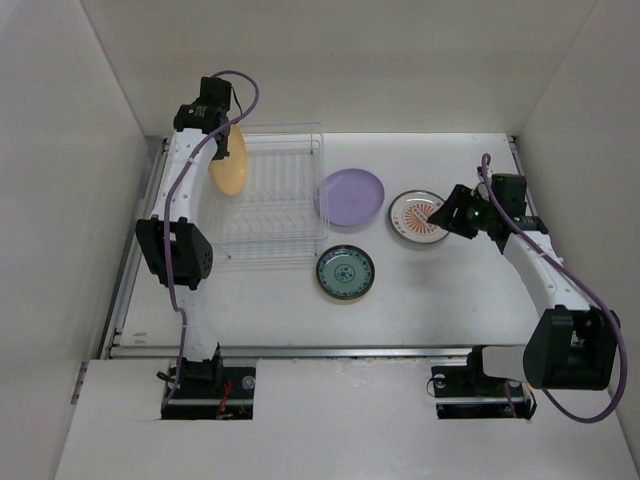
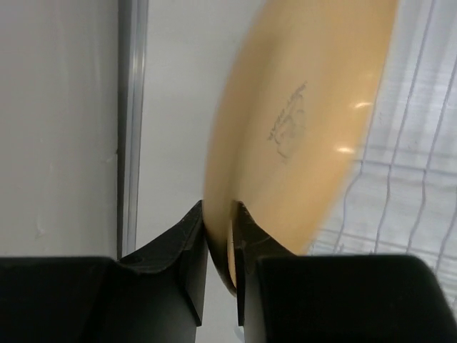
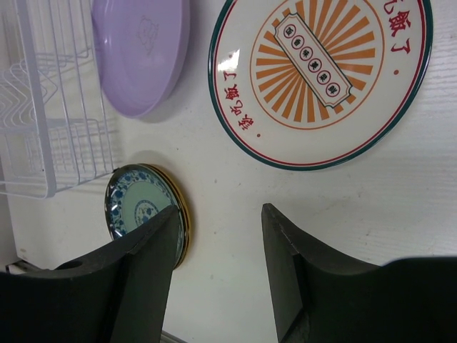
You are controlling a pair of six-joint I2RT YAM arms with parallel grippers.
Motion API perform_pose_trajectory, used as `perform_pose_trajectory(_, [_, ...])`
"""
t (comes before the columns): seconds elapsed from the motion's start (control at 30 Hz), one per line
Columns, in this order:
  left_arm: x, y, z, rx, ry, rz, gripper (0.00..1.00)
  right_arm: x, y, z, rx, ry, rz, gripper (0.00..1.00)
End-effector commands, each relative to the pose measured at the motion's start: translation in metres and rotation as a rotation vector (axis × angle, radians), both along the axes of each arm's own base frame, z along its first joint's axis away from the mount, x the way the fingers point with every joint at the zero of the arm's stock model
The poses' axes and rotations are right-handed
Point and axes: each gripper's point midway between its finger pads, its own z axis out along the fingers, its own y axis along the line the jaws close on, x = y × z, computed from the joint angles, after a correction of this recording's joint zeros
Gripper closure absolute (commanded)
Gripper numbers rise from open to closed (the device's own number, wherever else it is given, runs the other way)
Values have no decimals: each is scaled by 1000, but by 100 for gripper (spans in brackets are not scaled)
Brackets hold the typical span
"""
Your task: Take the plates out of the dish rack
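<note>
Left wrist view shows the left gripper [image 2: 220, 214] closed almost fully on the lower rim of the mustard-yellow plate [image 2: 300, 128], with one finger on each face. The plate stands on edge, tilted, above the left end of the dish rack [image 1: 270, 255]. I can see no other plate in the rack.

The lavender plate [image 1: 352, 195] lies against the right side of the rack, and the sunburst plate [image 1: 420, 217] lies further right. The teal plate [image 1: 345, 272] lies just in front of the rack's right corner. The right gripper [image 3: 220, 211] hovers right of the rack over the sunburst plate, about half open and holding nothing.

The hold is only a small pinch on a thin, smooth rim, so I think the plate could turn between the fingers or slip out onto the wires. If it is carried sideways too low, its edge may catch the rack and drag it. The space beside the rack is crowded, so the plate may land on the lavender plate.
</note>
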Motion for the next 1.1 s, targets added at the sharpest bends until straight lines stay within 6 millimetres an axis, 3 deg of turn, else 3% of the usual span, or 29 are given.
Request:
perform_pose_trajectory(0.0, [-18, 28, -17, 127, 129, 33, 100, 14, 4, 29, 0, -87, 15, 44])
perform_pose_trajectory(0.1, [-16, 44, -30, 165, 165, 76, 100, 12, 4, 25, 1, -78, 15, 44])
perform_pose_trajectory(0.33, [-23, 91, -23, 170, 157, 172, 100, 10, 5, 22, 7, -69, 22, 44])
perform_pose_trajectory(0.57, [-15, 103, -4, 221, 101, 151, 100, 9, 5, 25, 7, -78, 22, 44])
perform_pose_trajectory(0.73, [-10, 90, 13, 147, 52, 101, 100, 9, 5, 25, 0, -82, 27, 44])
perform_pose_trajectory(0.8, [-6, 64, 31, 109, -8, 35, 100, 9, 5, 25, 0, -82, 27, 44])
perform_pose_trajectory(0.83, [-4, 61, 35, 98, -24, 27, 100, 9, 5, 25, 0, -82, 27, 44])
perform_pose_trajectory(0.97, [1, 12, 97, 26, -212, -88, 100, 10, 5, 22, 1, -73, 27, 44])
perform_pose_trajectory(1.07, [3, -25, 127, -70, -339, -163, 100, 10, 6, 19, 7, -62, 34, 44])
